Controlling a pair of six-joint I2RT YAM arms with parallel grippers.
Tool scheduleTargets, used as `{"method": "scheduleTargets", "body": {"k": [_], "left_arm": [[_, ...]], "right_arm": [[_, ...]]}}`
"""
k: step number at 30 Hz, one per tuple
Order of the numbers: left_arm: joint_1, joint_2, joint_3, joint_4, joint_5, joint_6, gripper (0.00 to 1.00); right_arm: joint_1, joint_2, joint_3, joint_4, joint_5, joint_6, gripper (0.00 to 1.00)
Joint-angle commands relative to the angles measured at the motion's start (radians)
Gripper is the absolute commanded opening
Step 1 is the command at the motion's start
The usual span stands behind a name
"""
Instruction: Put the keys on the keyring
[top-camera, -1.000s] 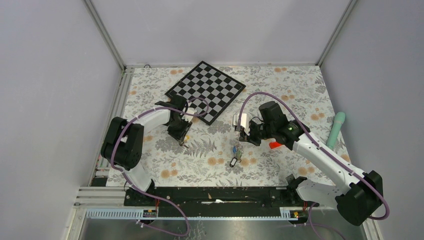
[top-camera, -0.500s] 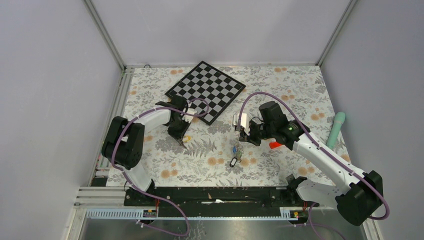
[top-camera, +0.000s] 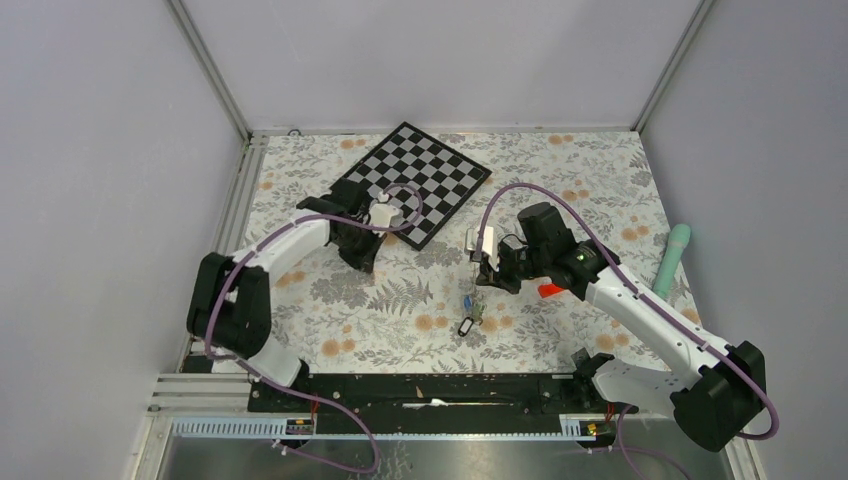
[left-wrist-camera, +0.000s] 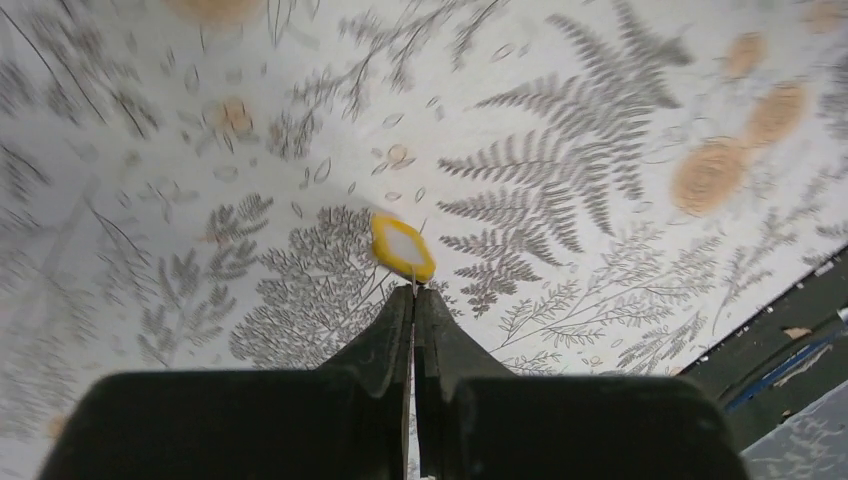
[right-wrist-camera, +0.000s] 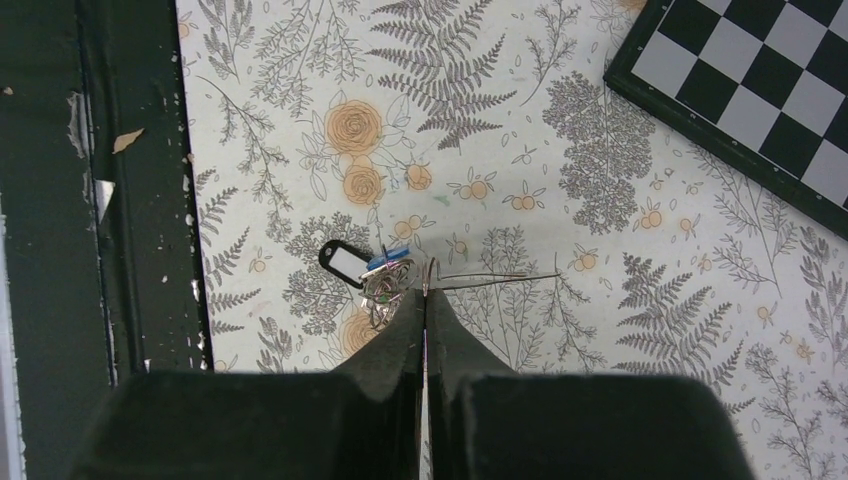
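Since the left gripper (left-wrist-camera: 413, 290) pinches the yellow key's (left-wrist-camera: 403, 248) 6 o'clock end, it could pivot, missing the right gripper's (right-wrist-camera: 425, 295) clamped keyring (right-wrist-camera: 500, 276).

A tabletop (top-camera: 600, 170) under a pale cloth printed with grey ferns and orange roses fills the booth. Plain grey walls close three sides: left wall (top-camera: 100, 150), back wall (top-camera: 440, 60), right wall (top-camera: 770, 120). They meet at two slanting silver posts (top-camera: 208, 68). A checkerboard (top-camera: 412, 182) lies askew near the back. A teal cylinder (top-camera: 673, 260) lies by the right edge. A black rail (top-camera: 430, 392) runs along the near edge, with a grey metal sheet (top-camera: 450, 460) below it. The light is even and soft.
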Motion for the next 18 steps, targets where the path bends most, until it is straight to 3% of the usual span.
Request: {"method": "scheduleTargets", "body": {"k": [1,7,18], "left_arm": [[-0.002,-0.139,0.070,-0.010,0.190,0.174,0.00],[-0.002,-0.262,0.069,-0.015,0.347,0.393,0.00],[-0.018,-0.327,0.127,-0.089,0.591,0.691,0.00]], "right_arm": [[0.006,-0.006,0.052,0.015,-0.067,0.031,0.00],[0.005,0.008,0.096,0.005,-0.138,0.074,0.00],[0.006,0.081,0.159,0.003,-0.261,0.143,0.00]]}}
